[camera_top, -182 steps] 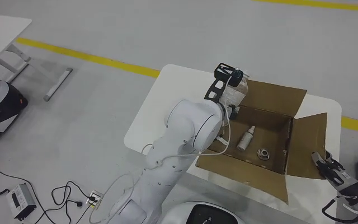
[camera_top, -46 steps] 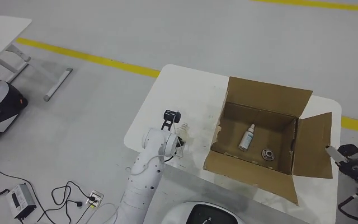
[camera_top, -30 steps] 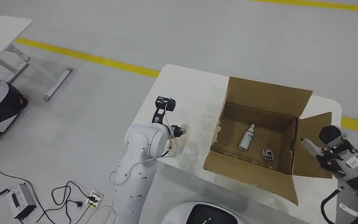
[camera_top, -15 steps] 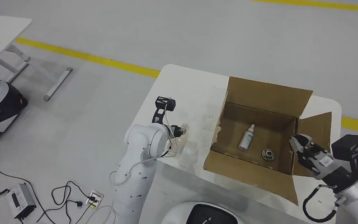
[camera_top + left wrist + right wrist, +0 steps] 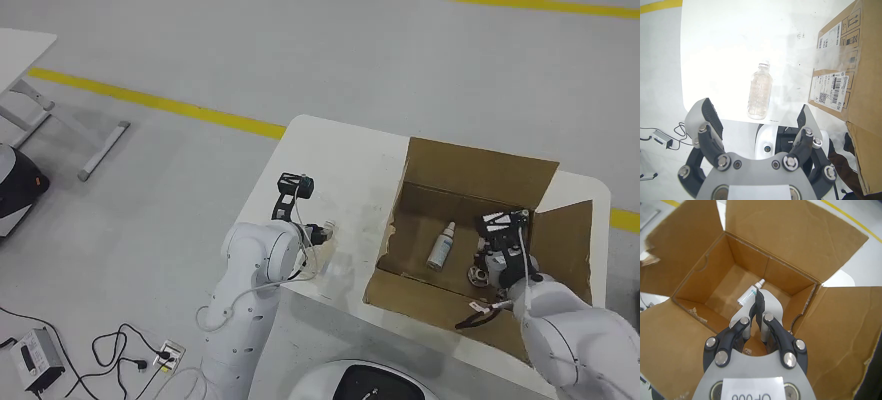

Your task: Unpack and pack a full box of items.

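Unpacking looks partway done, you'd judge: one bottle (image 5: 759, 94) lies by the table's (image 5: 715, 37) near edge, left gripper (image 5: 755, 106) spread wide above it. A spray bottle (image 5: 748, 294) lies in the box (image 5: 783, 275) (right gripper (image 5: 757, 298), pinched closed and empty, hangs over it). Repacking is all ahead of you.

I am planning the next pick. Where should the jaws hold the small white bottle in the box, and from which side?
Take the bottle probably across the middle of its round body, from straight above. It lies flat on the floor of the box, whose walls block a sideways approach; its narrow width suits the jaws.
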Controlling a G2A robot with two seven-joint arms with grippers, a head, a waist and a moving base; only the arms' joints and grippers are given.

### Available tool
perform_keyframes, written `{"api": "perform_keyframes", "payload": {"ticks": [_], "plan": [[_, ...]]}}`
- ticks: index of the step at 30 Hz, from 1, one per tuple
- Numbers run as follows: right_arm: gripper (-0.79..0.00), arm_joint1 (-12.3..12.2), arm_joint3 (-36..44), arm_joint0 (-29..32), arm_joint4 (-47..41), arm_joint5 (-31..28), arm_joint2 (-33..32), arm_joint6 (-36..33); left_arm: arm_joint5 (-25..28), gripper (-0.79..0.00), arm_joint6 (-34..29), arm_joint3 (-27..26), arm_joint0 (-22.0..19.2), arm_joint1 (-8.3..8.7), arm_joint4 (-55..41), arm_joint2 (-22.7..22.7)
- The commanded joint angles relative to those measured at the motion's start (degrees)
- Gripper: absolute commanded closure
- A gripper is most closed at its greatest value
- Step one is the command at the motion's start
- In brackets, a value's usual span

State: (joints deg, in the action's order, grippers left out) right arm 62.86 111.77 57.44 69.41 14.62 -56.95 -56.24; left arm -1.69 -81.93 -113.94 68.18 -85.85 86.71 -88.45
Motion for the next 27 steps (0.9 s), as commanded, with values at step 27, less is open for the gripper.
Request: {"api": "perform_keyframes", "payload": {"ticks": [27], "plan": [[0.0,7.0,-22.3,-11.1,-6.8,11.1,13.1,0.2,0.0,-0.785,0.0,0.0,0.0,0.0,0.0,0.0]]}}
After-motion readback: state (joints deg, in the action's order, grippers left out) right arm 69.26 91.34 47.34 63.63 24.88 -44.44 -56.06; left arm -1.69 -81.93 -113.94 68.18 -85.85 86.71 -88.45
